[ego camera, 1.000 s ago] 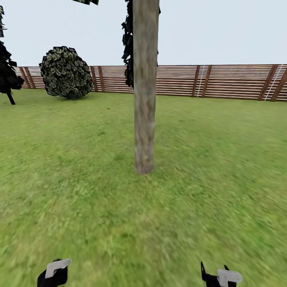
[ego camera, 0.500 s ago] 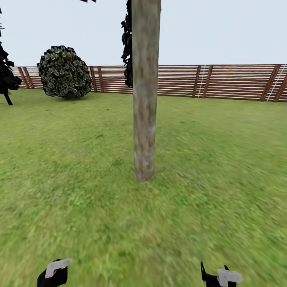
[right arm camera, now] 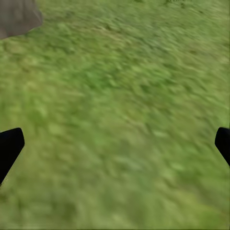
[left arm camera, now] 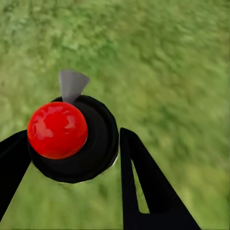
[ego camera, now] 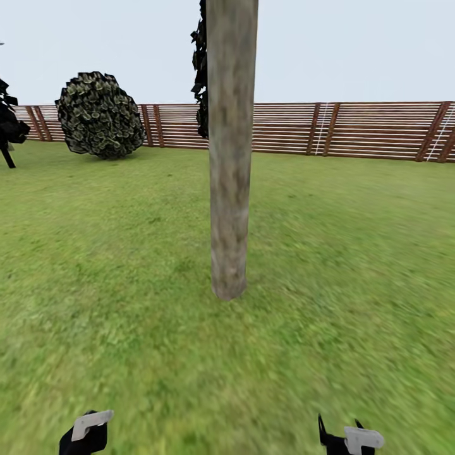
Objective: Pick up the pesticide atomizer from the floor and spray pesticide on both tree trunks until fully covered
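A tree trunk (ego camera: pixel 230 158), thick and mottled grey-tan, rises straight ahead from the garden lawn (ego camera: pixel 354 265); its crown is cut off above the head view. My left gripper (ego camera: pixel 86 432) sits low at the left edge of that view. In the left wrist view it (left arm camera: pixel 74 133) is shut on the pesticide atomizer (left arm camera: pixel 57 129), seen from above as a dark round body with a red ball on top. My right gripper (right arm camera: pixel 116 143) is open over bare grass, with the trunk's base (right arm camera: pixel 17 17) at a corner. It (ego camera: pixel 351 437) also shows low right in the head view.
A brown slat fence (ego camera: pixel 354 129) closes the lawn at the back. A round mottled shrub (ego camera: pixel 100 115) stands back left, a near-black cypress (ego camera: pixel 201 69) behind the trunk, and another dark tree (ego camera: pixel 9 129) at the far left. Open grass lies on both sides of the trunk.
The whole head view has advanced towards the tree: the trunk looks thicker and its base sits lower in the picture. Both grippers keep their places in the view.
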### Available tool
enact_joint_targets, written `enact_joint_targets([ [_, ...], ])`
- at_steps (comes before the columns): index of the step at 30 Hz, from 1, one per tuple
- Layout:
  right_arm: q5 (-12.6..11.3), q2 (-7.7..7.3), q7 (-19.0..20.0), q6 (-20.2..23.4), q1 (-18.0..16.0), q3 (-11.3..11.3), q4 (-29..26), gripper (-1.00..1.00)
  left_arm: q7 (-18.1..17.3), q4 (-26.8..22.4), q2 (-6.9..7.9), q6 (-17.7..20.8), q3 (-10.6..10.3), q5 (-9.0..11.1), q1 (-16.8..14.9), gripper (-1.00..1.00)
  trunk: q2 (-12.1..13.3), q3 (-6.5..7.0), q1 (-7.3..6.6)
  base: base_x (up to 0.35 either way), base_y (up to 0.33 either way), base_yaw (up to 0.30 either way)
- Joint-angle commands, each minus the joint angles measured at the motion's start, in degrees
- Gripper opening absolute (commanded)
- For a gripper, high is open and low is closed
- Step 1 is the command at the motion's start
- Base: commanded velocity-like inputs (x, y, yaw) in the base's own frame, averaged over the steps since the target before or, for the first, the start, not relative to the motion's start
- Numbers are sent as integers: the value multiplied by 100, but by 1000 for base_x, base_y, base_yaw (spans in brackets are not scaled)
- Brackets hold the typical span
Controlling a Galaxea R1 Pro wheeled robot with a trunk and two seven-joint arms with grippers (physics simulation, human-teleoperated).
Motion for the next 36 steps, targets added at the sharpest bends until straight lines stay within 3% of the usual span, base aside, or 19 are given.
enact_joint_targets([
  [1, 0, 0, -12, -16, -3, 1, 4, 100, -23, 4, -1, -16, 11, 30, -4, -100, -2, -5, 3, 339, 0, 0],
  [9, 0, 0, -12, -16, -3, 1, 4, 100, -23, 4, -1, -18, 11, 30, -4, -100, -2, -5, 3, 337, -32, -12],
  [16, -5, 0, -12, -16, -3, -1, 4, 100, -23, 4, 9, -12, 18, 30, -4, -100, -2, 5, 3, 280, -132, -218],
  [29, 55, -15, 5, -1, -7, 7, -46, 100, -50, -69, 8, 8, -52, -54, -12, -100, -2, 17, 3, 37, -65, -104],
  [30, 149, -25, 36, 5, -7, 17, -56, 100, -77, -73, 29, 11, -59, -60, -20, -100, -2, 17, 3, 0, 0, 0],
  [31, 765, -44, 212, 21, -42, 89, -70, 100, -241, -76, 96, 8, -68, -84, -41, -100, -2, 17, 3, 0, 0, 0],
  [33, 1317, -46, 331, 39, -182, 111, -79, 100, -569, -89, 220, 8, -73, -129, -59, -100, -2, 17, 3, 0, 0, 0],
  [34, 1760, -34, 426, 105, -353, 122, -75, 100, -1018, -103, 334, 11, -120, -275, -76, -100, -2, 17, 3, 0, 0, 0],
  [36, 2336, -6, 632, 371, -622, 128, -70, 100, -1760, -119, 461, 31, -195, -631, -135, -100, -2, 17, 3, 0, 0, 0],
])
